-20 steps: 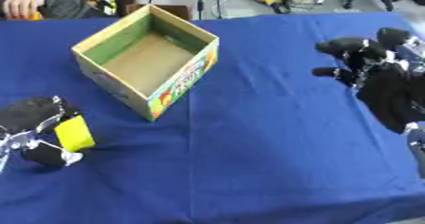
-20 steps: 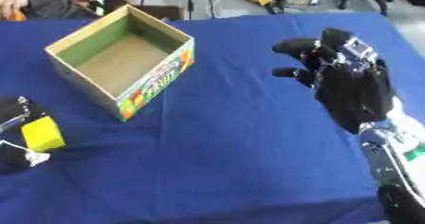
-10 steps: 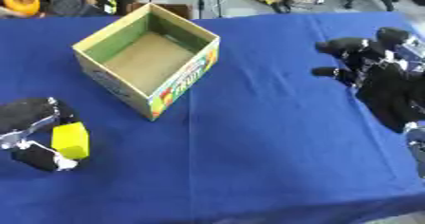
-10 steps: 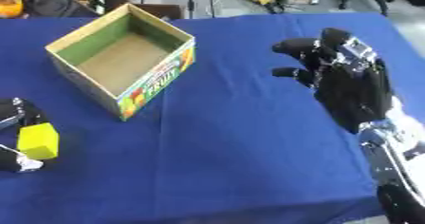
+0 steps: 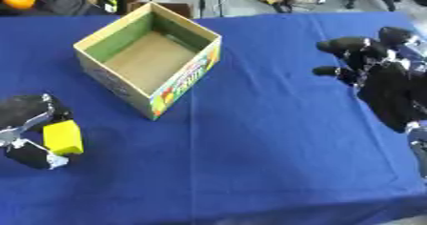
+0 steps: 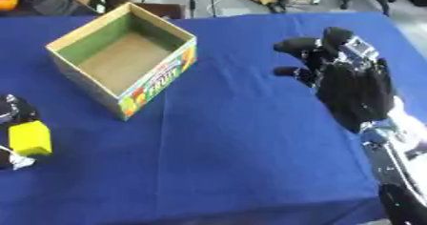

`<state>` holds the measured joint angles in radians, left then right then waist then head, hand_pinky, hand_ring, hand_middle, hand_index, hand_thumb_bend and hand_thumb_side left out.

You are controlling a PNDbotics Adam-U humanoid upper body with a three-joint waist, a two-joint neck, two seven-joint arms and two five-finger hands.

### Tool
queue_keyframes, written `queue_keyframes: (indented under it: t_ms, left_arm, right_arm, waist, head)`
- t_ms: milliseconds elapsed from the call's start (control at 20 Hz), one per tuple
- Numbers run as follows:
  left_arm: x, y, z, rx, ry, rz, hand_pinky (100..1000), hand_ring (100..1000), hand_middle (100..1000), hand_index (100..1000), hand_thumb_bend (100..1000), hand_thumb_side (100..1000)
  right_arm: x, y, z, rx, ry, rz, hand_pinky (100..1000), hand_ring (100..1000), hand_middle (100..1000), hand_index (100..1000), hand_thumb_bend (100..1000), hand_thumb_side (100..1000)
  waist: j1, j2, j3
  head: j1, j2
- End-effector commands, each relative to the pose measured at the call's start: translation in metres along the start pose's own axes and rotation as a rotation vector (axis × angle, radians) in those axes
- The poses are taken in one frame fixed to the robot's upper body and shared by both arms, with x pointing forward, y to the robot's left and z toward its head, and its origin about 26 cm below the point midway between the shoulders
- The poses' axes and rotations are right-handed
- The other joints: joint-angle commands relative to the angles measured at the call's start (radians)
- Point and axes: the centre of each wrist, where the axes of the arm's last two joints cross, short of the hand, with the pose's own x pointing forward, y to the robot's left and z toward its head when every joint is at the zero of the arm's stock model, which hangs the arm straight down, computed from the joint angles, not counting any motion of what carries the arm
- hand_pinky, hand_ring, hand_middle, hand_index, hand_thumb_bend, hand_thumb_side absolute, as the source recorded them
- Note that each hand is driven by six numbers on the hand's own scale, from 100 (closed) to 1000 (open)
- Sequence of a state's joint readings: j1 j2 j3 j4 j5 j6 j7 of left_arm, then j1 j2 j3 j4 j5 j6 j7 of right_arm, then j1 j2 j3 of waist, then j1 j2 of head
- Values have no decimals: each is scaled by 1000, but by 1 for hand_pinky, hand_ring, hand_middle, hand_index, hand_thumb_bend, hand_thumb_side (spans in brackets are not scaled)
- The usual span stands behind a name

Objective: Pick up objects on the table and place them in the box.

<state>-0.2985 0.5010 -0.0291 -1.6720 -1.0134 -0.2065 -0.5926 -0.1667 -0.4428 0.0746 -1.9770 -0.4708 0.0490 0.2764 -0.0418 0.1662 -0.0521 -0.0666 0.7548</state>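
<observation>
Only in the right eye view is the right hand (image 6: 350,83) seen whole with its forearm, raised above the blue table (image 6: 242,138), fingers loosely spread and empty. A yellow block (image 5: 63,137) is pinched in the left hand (image 5: 29,124) at the table's left edge, near the open box (image 5: 146,59).

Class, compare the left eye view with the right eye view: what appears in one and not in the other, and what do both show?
Only the left eye view shows most of the left robot hand. Only the right eye view shows the right robot hand with its silver forearm. Both show the open cardboard box, empty inside, the yellow rectangular block held by the left robot hand, and the blue tablecloth.
</observation>
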Motion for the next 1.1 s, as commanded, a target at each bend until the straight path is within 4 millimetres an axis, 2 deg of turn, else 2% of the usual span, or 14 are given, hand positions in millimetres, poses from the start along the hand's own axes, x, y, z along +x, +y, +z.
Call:
queue_keyframes:
  t_ms: [50, 350, 700, 850, 1100]
  left_arm:
    - [-6, 14, 8, 49, 33, -24, 297, 361, 382, 570, 100, 153]
    - [-7, 29, 12, 105, 36, -21, 278, 342, 363, 549, 100, 157]
    - [-4, 72, 11, 214, 8, -72, 271, 341, 354, 546, 100, 132]
    - [-4, 96, 1, 280, -12, -73, 266, 338, 348, 545, 108, 124]
    - [-11, 113, -32, 331, -18, -28, 286, 343, 348, 552, 119, 142]
  right_arm:
    - [9, -2, -1, 11, -19, 29, 818, 1000, 786, 789, 100, 1000]
    - [9, -2, 0, 9, -17, 29, 818, 1000, 786, 790, 100, 1000]
    - [9, -1, 0, 15, -13, 26, 818, 1000, 786, 790, 100, 1000]
    - [8, 0, 0, 24, -11, 23, 817, 1000, 786, 790, 100, 1000]
    - [8, 1, -2, 43, -12, 19, 817, 1000, 786, 790, 100, 1000]
  waist:
    - [3, -16, -1]
    - [4, -18, -3]
    - [5, -25, -10]
    - [6, -27, -19]
    - [9, -27, -44]
  head:
    - [-5, 4]
    - [-8, 5]
    - [-10, 9]
    - [-4, 11]
    - [11, 12]
